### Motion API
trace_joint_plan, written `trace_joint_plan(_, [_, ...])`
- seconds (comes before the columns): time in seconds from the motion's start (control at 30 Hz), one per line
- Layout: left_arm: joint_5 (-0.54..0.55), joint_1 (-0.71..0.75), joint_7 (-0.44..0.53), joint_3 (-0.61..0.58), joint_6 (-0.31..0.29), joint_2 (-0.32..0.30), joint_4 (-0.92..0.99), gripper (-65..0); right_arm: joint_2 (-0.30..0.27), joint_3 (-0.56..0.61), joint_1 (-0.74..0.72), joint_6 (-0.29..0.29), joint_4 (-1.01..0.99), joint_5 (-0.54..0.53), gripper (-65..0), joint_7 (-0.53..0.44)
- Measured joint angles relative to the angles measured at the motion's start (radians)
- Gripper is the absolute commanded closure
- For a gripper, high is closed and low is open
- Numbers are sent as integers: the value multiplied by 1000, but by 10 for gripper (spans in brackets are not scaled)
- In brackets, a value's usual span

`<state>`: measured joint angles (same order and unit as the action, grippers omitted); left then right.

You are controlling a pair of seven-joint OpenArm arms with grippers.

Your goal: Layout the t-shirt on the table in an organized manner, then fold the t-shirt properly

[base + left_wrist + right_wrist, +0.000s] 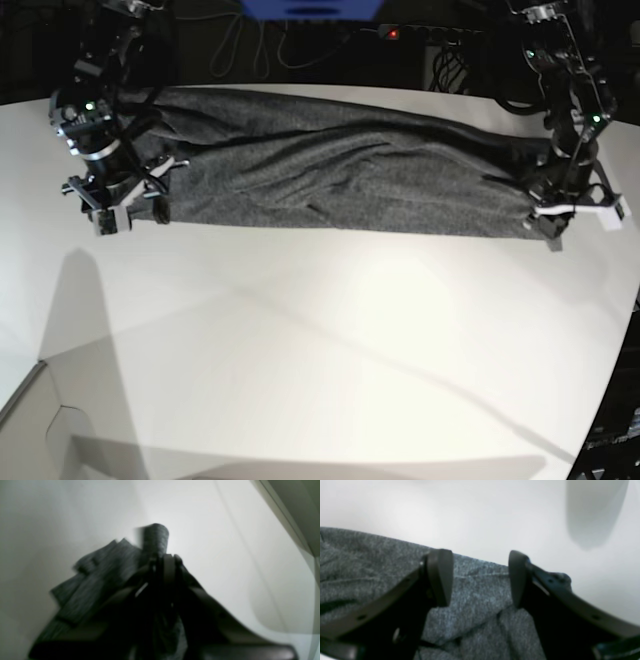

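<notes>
The dark grey t-shirt lies stretched in a long band across the back of the white table. At the band's right end my left gripper is shut on it. In the left wrist view the gripper pinches bunched cloth, and a roll of it sticks up past the tips. My right gripper stands at the shirt's left end. In the right wrist view it is open, with fingers set apart just over the shirt's edge and nothing between them.
Behind the table's back edge are dark cables and a power strip with a red light. The table's curved edge runs close by the left gripper. A wide white stretch of table lies in front of the shirt.
</notes>
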<state>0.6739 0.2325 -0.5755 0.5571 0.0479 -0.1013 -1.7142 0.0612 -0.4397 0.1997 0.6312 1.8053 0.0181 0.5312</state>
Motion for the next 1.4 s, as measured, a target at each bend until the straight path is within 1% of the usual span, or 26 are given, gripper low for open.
trace_joint_plan(0.07, [3,2,-1,47,-48,31,25,-1,0,0,1,0,0,0,-356,0])
trace_joint_plan(0.2, [-3,2,-5,119,-59,59,52,-1,0,0,-6,0,0,0,-356,6])
trace_joint_plan(0.3, [-3,6,3,158,-69,57,52,-1,0,0,-12,0,0,0,-356,4])
trace_joint_plan(0.4, [-3,14,-3,183,-136,58,52,-3,0,0,-13,0,0,0,-356,4])
trace_joint_plan(0.5, [-3,9,10,194,-163,55,79,-4,0,0,-13,0,0,0,-356,7])
trace_joint_plan(0.67, [-2,0,0,193,-164,58,150,-5,0,0,-13,0,0,0,-356,7])
trace_joint_plan(0.87, [4,-1,3,193,-164,57,155,-7,0,0,-7,0,0,0,-356,7])
trace_joint_plan(0.9, [5,-1,3,193,-164,57,155,-19,-3,0,-5,0,0,0,-356,8])
trace_joint_plan(0.97, [5,-1,3,193,-164,57,155,-66,-10,0,-5,0,0,0,-356,7])
trace_joint_plan(1.03, [5,0,2,193,-164,57,153,-143,-11,0,-5,0,0,0,-356,7])
trace_joint_plan(1.13, [3,8,-4,193,-164,58,129,-274,-11,0,-5,0,0,0,-356,7])
trace_joint_plan(1.23, [5,39,0,193,-165,76,60,-366,-11,0,-5,0,0,0,-356,7])
trace_joint_plan(1.3, [5,59,-5,193,-165,83,18,-405,-11,0,-5,0,0,0,-356,6])
trace_joint_plan(1.4, [5,62,-3,194,-164,85,-11,-412,-11,0,-5,0,-1,0,-356,7])
